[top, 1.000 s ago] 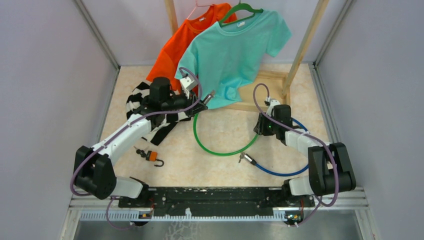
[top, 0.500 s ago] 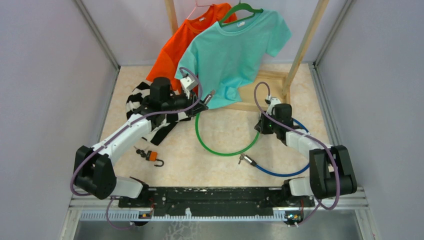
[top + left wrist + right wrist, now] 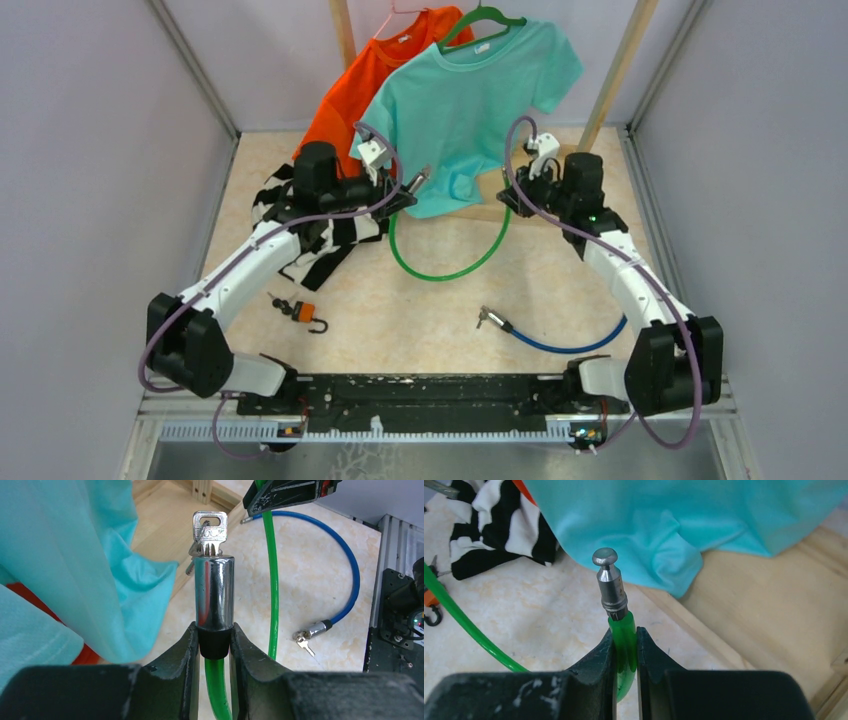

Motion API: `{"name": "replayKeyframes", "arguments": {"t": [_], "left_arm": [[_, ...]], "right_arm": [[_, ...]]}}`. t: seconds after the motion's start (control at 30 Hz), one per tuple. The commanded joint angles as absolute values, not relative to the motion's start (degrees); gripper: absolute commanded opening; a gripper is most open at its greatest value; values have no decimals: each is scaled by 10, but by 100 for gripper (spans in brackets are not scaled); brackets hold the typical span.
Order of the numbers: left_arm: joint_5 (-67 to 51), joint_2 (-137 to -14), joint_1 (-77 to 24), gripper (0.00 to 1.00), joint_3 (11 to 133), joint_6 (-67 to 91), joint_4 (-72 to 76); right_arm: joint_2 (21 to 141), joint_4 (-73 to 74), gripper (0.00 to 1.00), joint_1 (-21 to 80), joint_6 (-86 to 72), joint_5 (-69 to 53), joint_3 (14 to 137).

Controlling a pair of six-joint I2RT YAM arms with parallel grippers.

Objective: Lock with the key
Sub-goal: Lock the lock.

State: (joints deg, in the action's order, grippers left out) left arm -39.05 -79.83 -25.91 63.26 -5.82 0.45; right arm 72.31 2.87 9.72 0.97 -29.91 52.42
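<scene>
Clamping green cable lock [image 3: 273, 580] at chrome barrel [image 3: 214, 590], key [image 3: 210, 530] inserted, left jaws, right jaws pinching its pin end [image 3: 610, 580]

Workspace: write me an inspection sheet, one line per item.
Surface: pale marbled table.
Job's things: green cable lock open, ends apart; key seated in the barrel; pin end free.
Clutter: blue cable lock, orange padlock, striped cloth.
Grippers: left claw shut on the barrel's collar; right claw shut on the cable under the pin.
Cables: purple leads along both arms.
Surroundings: teal shirt and orange shirt on a wooden rack; grey walls.
</scene>
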Motion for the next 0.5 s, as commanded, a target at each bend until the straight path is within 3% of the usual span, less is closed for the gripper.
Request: {"name": "replayKeyframes", "arguments": {"t": [0.0,0.47], "left_arm": [[-421,-801,-257,0,667,-26,36],[-458,-817,-257,0,673,112,100]], "right_arm": [[703,116,0,134,95,-354,618],[768,312,0,287,209,-270,786]]}}
